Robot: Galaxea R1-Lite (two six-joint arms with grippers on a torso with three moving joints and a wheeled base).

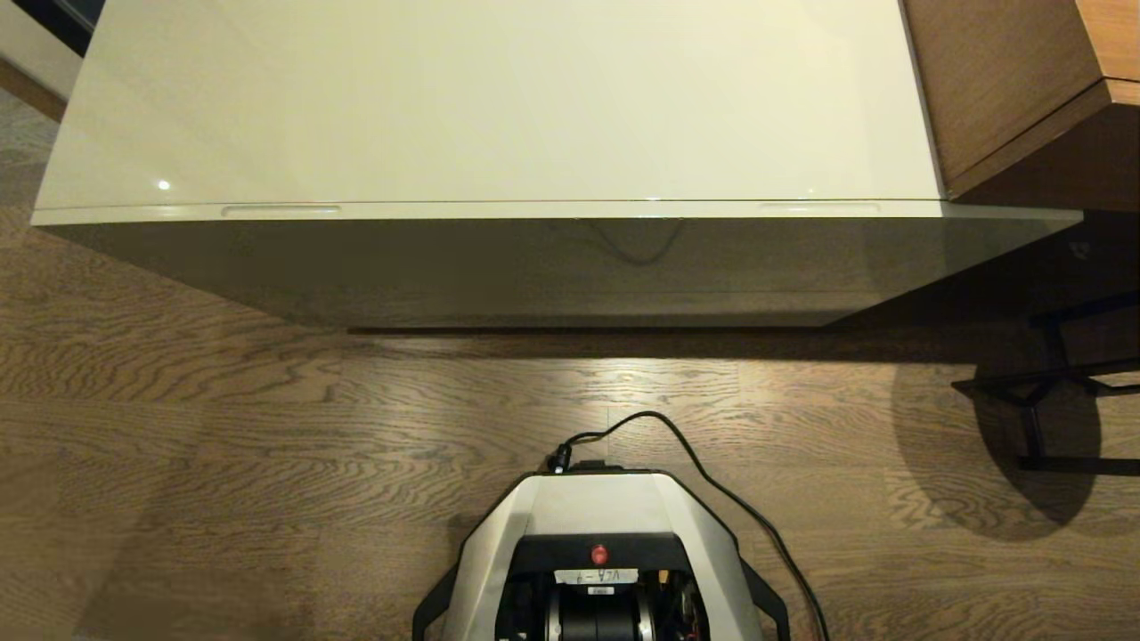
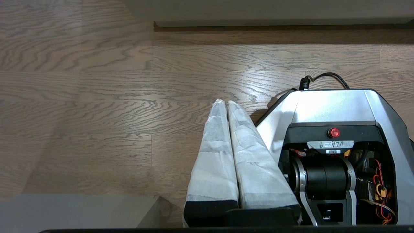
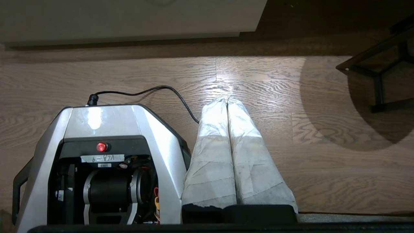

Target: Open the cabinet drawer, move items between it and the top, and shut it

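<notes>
Waiting parked, left gripper (image 2: 228, 103) and right gripper (image 3: 226, 101) pressed closed, empty; next, reaching the shut cabinet drawer (image 1: 570, 211)

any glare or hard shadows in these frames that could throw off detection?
Head view: small specular dot on the glossy top, cabinet front in shade, a round dark shadow on the floor at right. Left wrist view: soft floor sheen ahead of the left gripper. Right wrist view: bright floor glare beyond the right gripper.

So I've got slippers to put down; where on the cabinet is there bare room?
The whole top shows bare, from its left edge across to the brown wooden furniture crowding its right end. The drawer along the front edge is closed.
</notes>
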